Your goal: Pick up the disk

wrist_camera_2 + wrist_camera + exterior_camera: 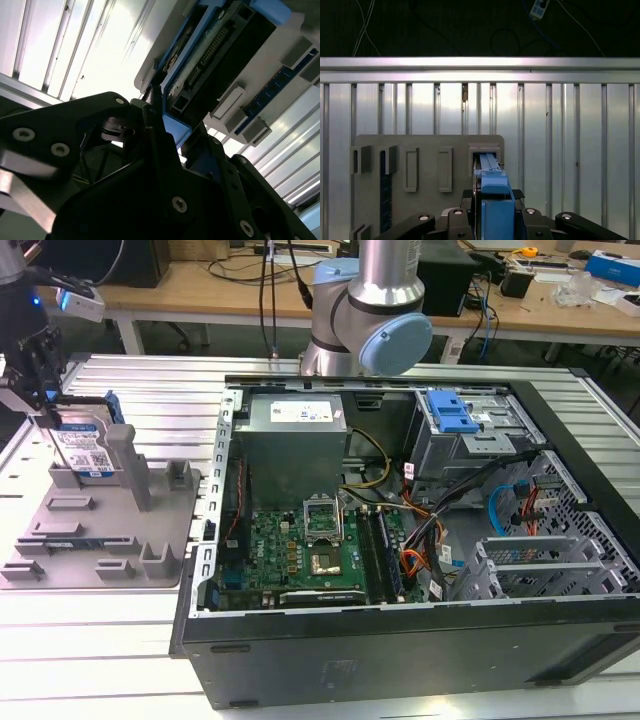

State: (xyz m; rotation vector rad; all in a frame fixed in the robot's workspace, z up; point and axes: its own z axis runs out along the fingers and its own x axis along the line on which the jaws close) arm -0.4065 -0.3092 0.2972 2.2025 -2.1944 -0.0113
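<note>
The disk is a flat silver-grey drive with a blue-and-white label and blue side rails. It stands on edge among the posts of the grey holder tray at the exterior view's left. My gripper comes down on it from above and is shut on its top edge. In the first wrist view the blue rail of the disk runs between my gripper fingers, over the holder tray. The second wrist view shows the disk from its connector side, with my gripper clamped on the blue rail.
An open computer case fills the middle and the exterior view's right, with a blue drive-bay bracket inside. The arm's base stands behind it. A tall grey post rises right beside the disk. Ribbed metal table surrounds the tray.
</note>
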